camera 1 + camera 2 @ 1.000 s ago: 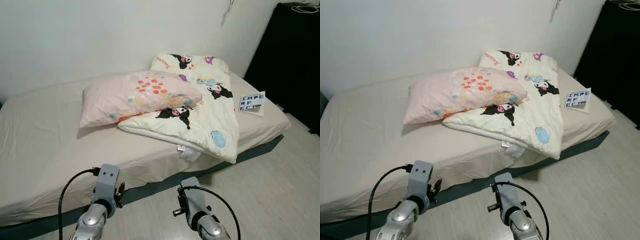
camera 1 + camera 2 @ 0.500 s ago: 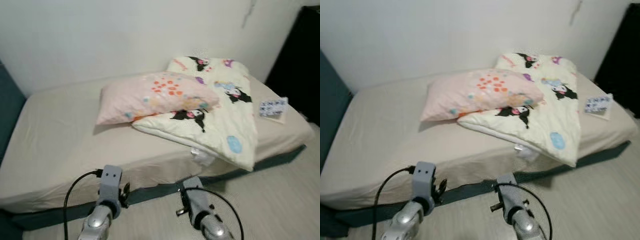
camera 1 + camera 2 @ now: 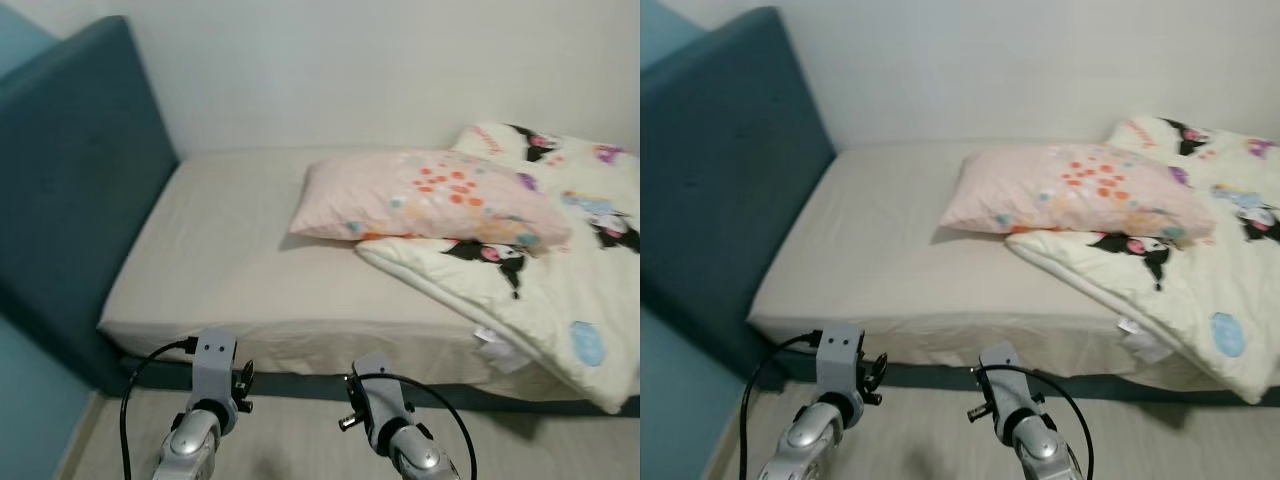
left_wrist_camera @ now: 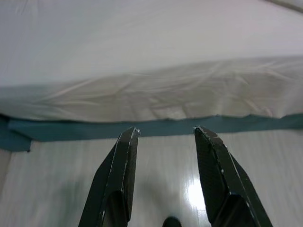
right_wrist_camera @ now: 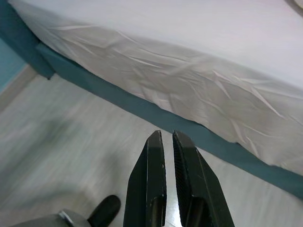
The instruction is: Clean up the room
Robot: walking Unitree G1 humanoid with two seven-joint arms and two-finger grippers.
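One pink pillow [image 3: 430, 196] lies right of centre in the frame on the beige bed [image 3: 230, 260], its right end resting on a cartoon-print comforter [image 3: 540, 270] that drapes over the bed's edge at the right. A teal headboard [image 3: 70, 190] fills the upper left. High over the pale floor [image 5: 61, 156], the left gripper [image 4: 165, 137] is spread, holding nothing; the right gripper [image 5: 168, 137] has its fingers nearly pressed together, holding nothing.

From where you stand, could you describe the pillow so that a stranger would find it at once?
Find the bed with the teal headboard on its left. The pillow lies on the sheet near the back wall, its right end resting on the folded cream duvet. It is pale pink with orange dots, while the duvet bears black cartoon figures.
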